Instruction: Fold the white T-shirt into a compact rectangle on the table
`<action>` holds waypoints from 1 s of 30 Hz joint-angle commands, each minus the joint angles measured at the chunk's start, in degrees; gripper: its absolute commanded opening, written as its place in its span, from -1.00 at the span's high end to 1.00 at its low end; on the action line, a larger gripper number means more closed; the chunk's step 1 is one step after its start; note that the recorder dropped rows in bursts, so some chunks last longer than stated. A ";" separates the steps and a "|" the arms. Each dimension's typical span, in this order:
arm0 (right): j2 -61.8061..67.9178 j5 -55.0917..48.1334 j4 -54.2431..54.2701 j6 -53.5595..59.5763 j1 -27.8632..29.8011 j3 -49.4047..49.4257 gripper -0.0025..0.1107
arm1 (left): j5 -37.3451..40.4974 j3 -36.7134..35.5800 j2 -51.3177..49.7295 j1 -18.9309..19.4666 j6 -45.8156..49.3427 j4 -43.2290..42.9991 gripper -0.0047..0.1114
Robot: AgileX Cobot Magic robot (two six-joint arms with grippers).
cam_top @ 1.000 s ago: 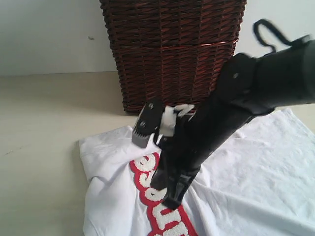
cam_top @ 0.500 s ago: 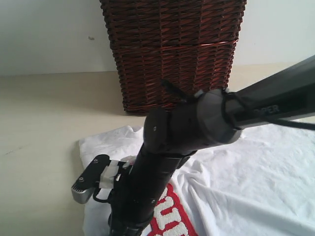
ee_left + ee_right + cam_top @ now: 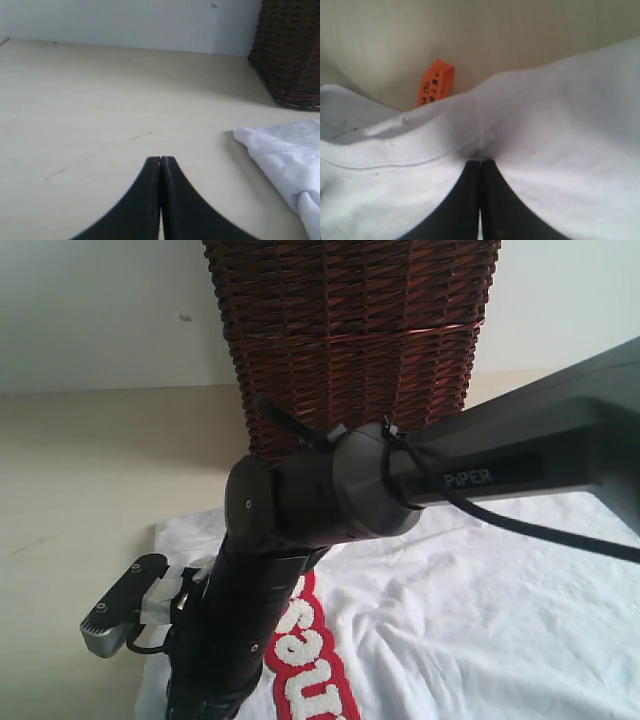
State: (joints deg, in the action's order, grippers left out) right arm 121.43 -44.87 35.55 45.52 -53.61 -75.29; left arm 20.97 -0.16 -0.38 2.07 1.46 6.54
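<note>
Right arm (image 3: 300, 505) swung leftward, fingers (image 3: 465, 205) pinching white T-shirt (image 3: 480, 620)

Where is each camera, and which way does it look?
Exterior view: off the arms, facing the wicker basket and wall; a black arm crosses over the white T-shirt.
Left wrist view: on the left wrist, looking across the table toward the basket; shut left pincer shows.
Right wrist view: on the right wrist, against the T-shirt; right pincer pinches it.
Shared: exterior and left wrist both show basket.

left gripper (image 3: 160, 160) was closed, tips together over the tabletop (image 3: 95, 100) — white T-shirt (image 3: 285, 157) edge lay nearby, wicker basket (image 3: 291, 50) beyond it.
</note>
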 commanded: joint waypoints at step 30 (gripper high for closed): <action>-44.06 24.09 -37.81 -31.58 16.28 9.16 0.88 | -0.43 0.16 0.38 0.09 -0.20 0.14 0.92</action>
State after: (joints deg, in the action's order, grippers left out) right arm 86.00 -25.58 6.99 21.91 -42.56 -70.61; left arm 20.97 -0.16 -0.38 2.07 1.46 6.54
